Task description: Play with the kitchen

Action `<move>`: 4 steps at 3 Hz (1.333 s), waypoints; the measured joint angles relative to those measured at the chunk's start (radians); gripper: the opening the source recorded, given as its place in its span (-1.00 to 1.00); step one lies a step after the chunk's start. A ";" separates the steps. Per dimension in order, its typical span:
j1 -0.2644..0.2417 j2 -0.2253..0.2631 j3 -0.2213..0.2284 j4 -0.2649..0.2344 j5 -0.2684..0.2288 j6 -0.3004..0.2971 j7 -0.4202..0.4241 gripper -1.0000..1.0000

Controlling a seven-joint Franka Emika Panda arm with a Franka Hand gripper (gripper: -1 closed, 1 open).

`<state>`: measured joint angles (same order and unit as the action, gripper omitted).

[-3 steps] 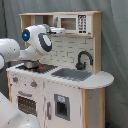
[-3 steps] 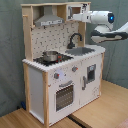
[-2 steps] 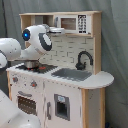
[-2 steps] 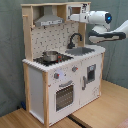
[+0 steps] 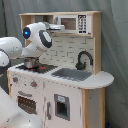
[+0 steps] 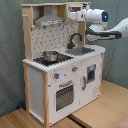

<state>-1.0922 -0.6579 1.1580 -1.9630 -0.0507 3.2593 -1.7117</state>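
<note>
A: In the first exterior view the kitchen fills the middle of the picture, standing on a tabletop, with the arm reaching in from the first exterior view's left. Its wrist sits high, level with the upper shelf, and the gripper seems to point at the microwave.

B: Is the pincer spread or pinched?

A: One cannot tell; the tip is a pale blur against the upper shelf. If the step in hand is working the microwave door, the arm would do best to approach level and slow, and to keep clear of the pot on the stovetop below.

B: And the second exterior view?

A: There the kitchen stands on a wooden tabletop, and the arm comes in from the second exterior view's right. The gripper lies at the upper shelf, right where the microwave is, so the microwave itself is partly covered. The faucet, the sink and the oven door all show plainly.

B: Contact?

A: It cannot be made out. The fingers merge with the shelf front, and the arm's base is cut off in both exterior views.
</note>
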 joint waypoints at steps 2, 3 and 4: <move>0.117 -0.021 -0.085 -0.051 0.000 -0.037 -0.030 -1.00; 0.189 -0.029 -0.139 -0.095 0.000 -0.037 -0.041 -1.00; 0.265 -0.038 -0.198 -0.141 0.000 -0.036 -0.055 -1.00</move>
<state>-0.8272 -0.6961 0.9605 -2.1040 -0.0507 3.2232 -1.7668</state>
